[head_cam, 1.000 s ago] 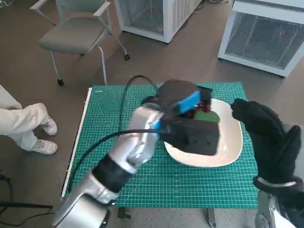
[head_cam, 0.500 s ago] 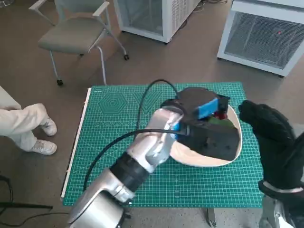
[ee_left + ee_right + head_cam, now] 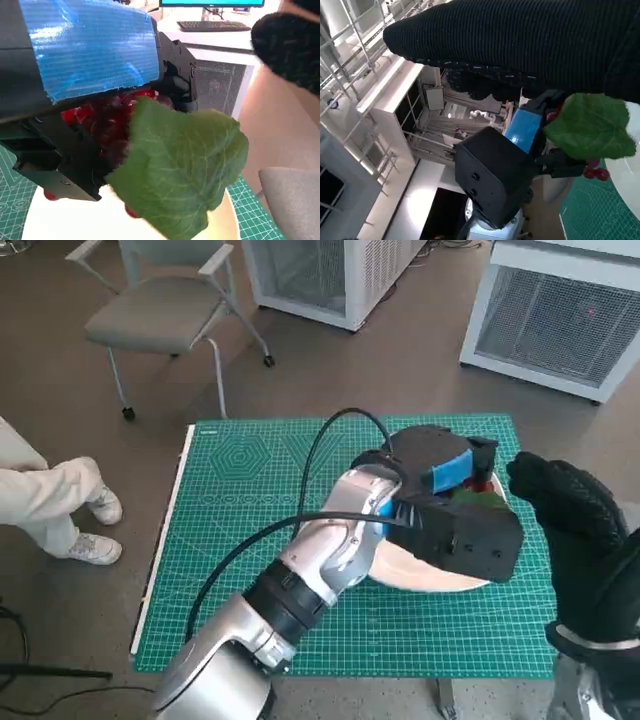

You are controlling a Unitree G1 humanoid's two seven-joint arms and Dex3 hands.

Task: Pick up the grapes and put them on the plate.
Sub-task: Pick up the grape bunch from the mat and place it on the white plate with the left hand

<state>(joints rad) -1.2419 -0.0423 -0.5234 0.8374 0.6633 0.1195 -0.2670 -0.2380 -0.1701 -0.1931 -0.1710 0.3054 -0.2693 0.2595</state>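
Note:
My left hand [image 3: 447,502] hangs over the white plate [image 3: 415,573] and holds the red grapes [image 3: 107,120] with their big green leaf [image 3: 180,165]. In the left wrist view the bunch sits under the blue-taped back of my left hand [image 3: 85,85], just above the plate [image 3: 75,220]. The right wrist view shows the same left hand [image 3: 500,165] with the leaf [image 3: 592,127] and a few grapes [image 3: 594,172] dangling beside the plate's rim. My right hand [image 3: 575,530] hovers at the plate's right edge, gloved, holding nothing I can see; its fingers hardly show.
The green cutting mat [image 3: 250,530] covers the table. A grey chair [image 3: 160,310] stands beyond the table's far left corner. A person's leg and shoe [image 3: 70,505] are at the left. White cabinets [image 3: 560,315] stand behind.
My left hand has carried the grapes further right across the plate. My right hand has shifted slightly right and back.

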